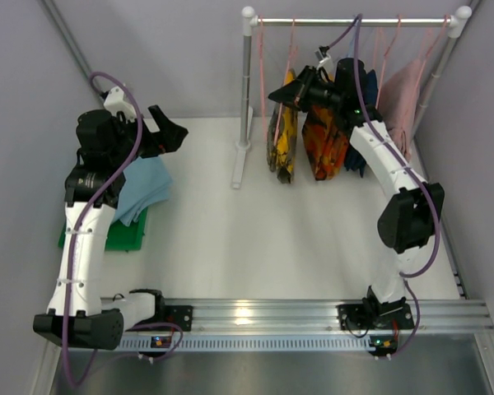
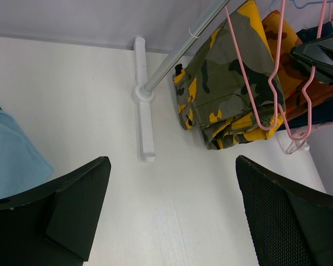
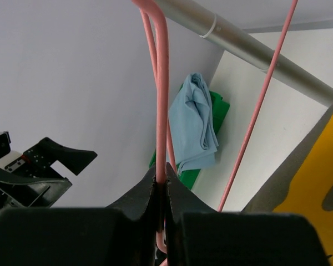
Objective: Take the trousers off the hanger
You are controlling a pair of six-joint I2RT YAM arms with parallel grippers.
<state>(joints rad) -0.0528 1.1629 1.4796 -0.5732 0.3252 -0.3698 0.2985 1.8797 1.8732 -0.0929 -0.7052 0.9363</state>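
Item 1, right gripper (image 3: 162,180): jaws pressed together on the wire of a pink hanger (image 3: 162,100), raised close under the rack rail (image 3: 238,41).

Item 2, yellow trousers (image 1: 281,146), black blotchy pattern: hanging from the rail directly beneath the right gripper. Whether they hang on the pinched hanger cannot be told. An orange-red pair (image 1: 325,148) hangs just past them under the same arm's wrist, with a navy pair (image 1: 358,160) beyond that.

Item 3, left gripper (image 2: 172,160): fingers spread wide with nothing between them, held above the table (image 1: 255,239) and well apart from the rack.

Item 4, light blue trousers (image 1: 144,189): folded and off any hanger, lying just behind and below the left gripper, toward its arm's base. They rest partly on a green board (image 1: 107,236).
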